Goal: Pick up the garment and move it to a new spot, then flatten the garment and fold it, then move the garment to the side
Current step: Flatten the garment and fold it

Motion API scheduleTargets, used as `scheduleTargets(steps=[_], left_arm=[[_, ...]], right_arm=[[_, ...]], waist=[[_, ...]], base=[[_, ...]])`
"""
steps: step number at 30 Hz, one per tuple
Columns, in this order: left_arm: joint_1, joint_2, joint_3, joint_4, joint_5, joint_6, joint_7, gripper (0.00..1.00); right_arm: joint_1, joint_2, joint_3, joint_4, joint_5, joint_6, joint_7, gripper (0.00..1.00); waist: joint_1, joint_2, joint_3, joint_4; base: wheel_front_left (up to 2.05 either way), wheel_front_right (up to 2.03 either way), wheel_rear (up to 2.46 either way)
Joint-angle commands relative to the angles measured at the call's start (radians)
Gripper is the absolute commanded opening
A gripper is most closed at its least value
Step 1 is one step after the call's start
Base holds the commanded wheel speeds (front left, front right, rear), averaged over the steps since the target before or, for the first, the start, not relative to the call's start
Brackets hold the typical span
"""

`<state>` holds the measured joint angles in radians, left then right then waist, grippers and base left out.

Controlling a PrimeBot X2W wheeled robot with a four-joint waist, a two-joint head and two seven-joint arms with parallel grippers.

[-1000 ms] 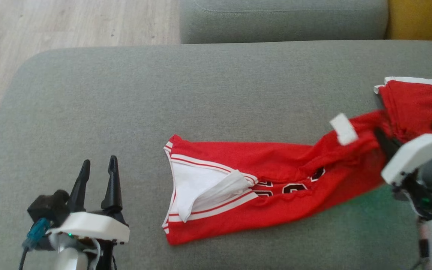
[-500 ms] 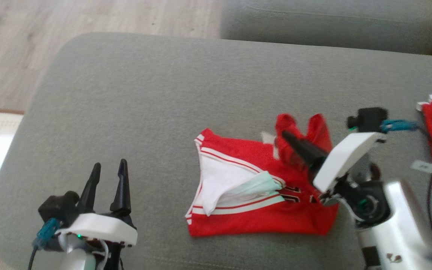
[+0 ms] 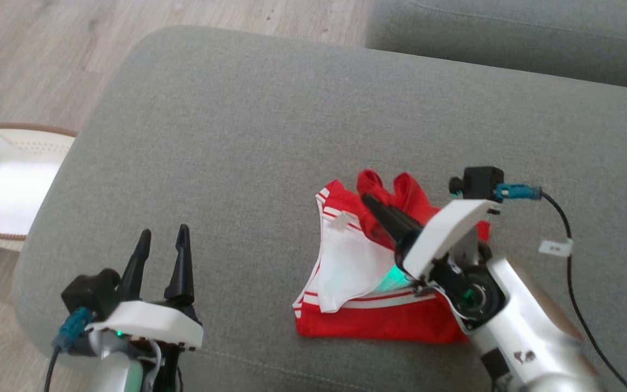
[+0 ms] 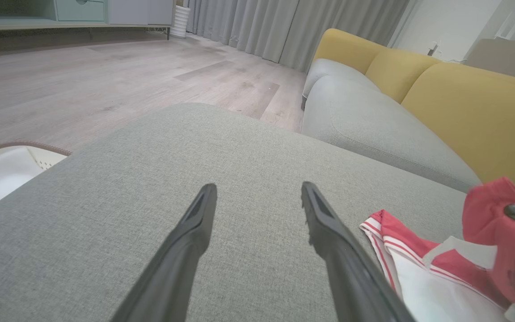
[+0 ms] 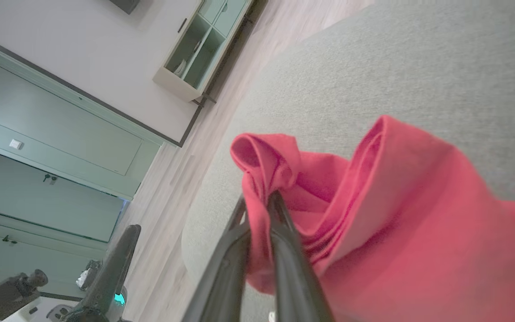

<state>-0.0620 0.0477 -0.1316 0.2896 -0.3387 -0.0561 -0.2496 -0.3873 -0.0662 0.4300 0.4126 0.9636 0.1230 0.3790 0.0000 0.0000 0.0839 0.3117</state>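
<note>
The garment (image 3: 379, 321) is a red jersey with white trim, lying bunched on the grey sofa cushion (image 3: 270, 141). My right gripper (image 3: 370, 204) is shut on a red fold of the garment (image 5: 373, 223), holding that fold up over the white-lined part (image 3: 346, 267). The pinched cloth wraps around its fingertips (image 5: 280, 210) in the right wrist view. My left gripper (image 3: 162, 237) stands open and empty over bare cushion, well to the left of the garment (image 4: 423, 264). Its fingers (image 4: 195, 232) point across the cushion.
A white basket (image 3: 3, 185) with a brown rim sits on the wood floor left of the cushion. A second grey seat (image 3: 509, 38) lies behind, with yellow back cushions (image 4: 463, 103) beyond. A black cable (image 3: 575, 283) trails across the cushion on the right.
My right gripper has carried the red fold leftward over the garment, doubling it onto itself. The head camera has swung left, bringing the white basket into view. The left gripper stays open.
</note>
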Motion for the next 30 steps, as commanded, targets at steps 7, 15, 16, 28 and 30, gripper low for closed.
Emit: scheduleTargets(steps=[7, 15, 16, 28, 30], left_arm=[[-0.054, 0.003, 0.017, -0.015, -0.007, -0.004, -0.012, 1.00], [-0.049, 0.003, 0.034, -0.003, -0.003, -0.001, -0.012, 1.00], [-0.048, 0.003, 0.037, -0.002, -0.002, -0.003, -0.012, 1.00], [-0.026, 0.003, 0.064, -0.062, 0.008, 0.003, -0.012, 1.00], [-0.023, 0.003, 0.066, -0.069, 0.009, 0.004, -0.012, 1.00]], right_arm=[[-0.126, 0.016, 0.139, 0.102, 0.067, 0.008, -0.089, 0.00], [-0.168, 0.016, 0.274, 0.173, 0.162, 0.008, -0.123, 1.00], [-0.177, 0.016, 0.285, 0.168, 0.172, 0.008, -0.132, 1.00], [-0.241, -0.150, 0.160, -0.031, 0.120, 0.008, -0.318, 1.00], [-0.234, -0.184, 0.133, -0.031, 0.091, 0.008, -0.331, 1.00]], waist=[[0.0000, 0.0000, 0.011, 0.014], [0.0000, 0.0000, 0.002, -0.009], [0.0000, 0.0000, 0.000, -0.015], [0.0000, 0.0000, -0.036, -0.090], [0.0000, 0.0000, -0.037, -0.094]], base=[[0.00, 0.00, 0.00], [0.00, 0.00, 0.00], [0.00, 0.00, 0.00], [0.00, 0.00, 0.00], [0.00, 0.00, 0.00]])
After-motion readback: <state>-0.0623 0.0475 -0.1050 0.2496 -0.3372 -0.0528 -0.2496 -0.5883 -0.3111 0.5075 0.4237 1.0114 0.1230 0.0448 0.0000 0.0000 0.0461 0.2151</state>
